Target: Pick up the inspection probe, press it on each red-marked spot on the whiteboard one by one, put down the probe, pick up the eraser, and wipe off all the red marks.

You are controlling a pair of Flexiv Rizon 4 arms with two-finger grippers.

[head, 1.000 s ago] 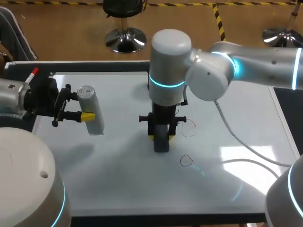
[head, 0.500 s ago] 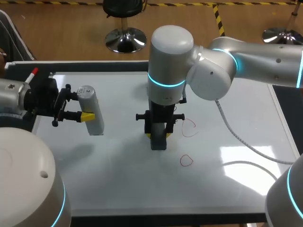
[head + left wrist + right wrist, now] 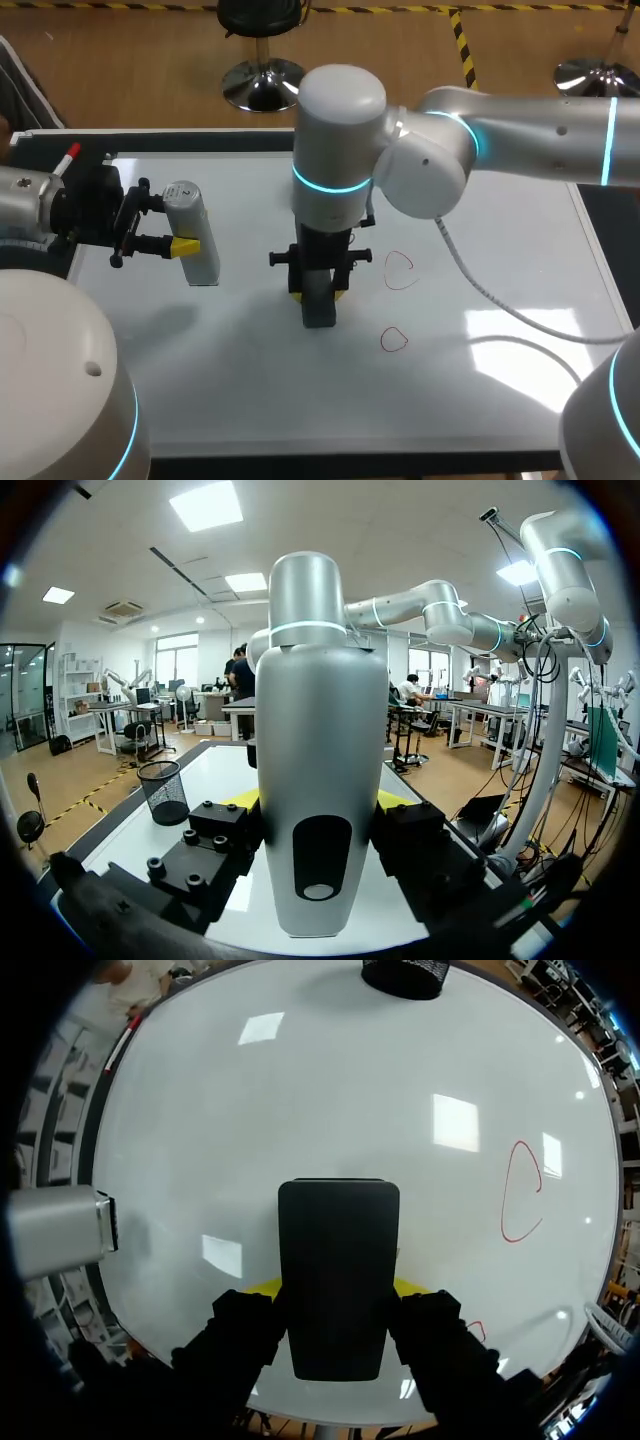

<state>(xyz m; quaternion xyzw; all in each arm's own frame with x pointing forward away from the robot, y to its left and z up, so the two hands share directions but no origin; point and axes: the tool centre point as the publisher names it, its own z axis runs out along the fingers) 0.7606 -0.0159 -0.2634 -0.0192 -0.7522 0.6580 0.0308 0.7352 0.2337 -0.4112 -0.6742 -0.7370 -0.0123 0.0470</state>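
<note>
Right pincer (image 3: 318, 288): pinching the black eraser (image 3: 319, 308) from both sides, yellow tips pressing on its flanks. Pointing straight down, hanging from the right arm over the middle of the whiteboard (image 3: 480, 220). Holding the eraser on end, its lower edge on or just above the board; cannot tell which. Showing the same grip from the right wrist, pincer (image 3: 336, 1288) hugging eraser (image 3: 338, 1240) with a finger on either side.

Lying beside the eraser, toward the right arm's side and apart from it: two red marks, a larger loop (image 3: 400, 270) level with the pincer and a smaller loop (image 3: 394, 340) nearer the front edge. Appearing again from the right wrist, larger loop (image 3: 522, 1192) well off to one side, smaller loop (image 3: 472, 1332) peeking out just beside a finger.

Left pincer (image 3: 178, 222): squeezing the silver probe (image 3: 203, 262) over the board's left part, well apart from the eraser. Holding it upright, seen from the left wrist with the pincer (image 3: 318, 800) clamping the probe (image 3: 320, 710) between two yellow tips. Its base is not touching the board. Showing too from the right wrist, probe (image 3: 60, 1230) far off to the eraser's side.

Lying at the board's far left corner: a pen (image 3: 67, 158) with a red cap.
</note>
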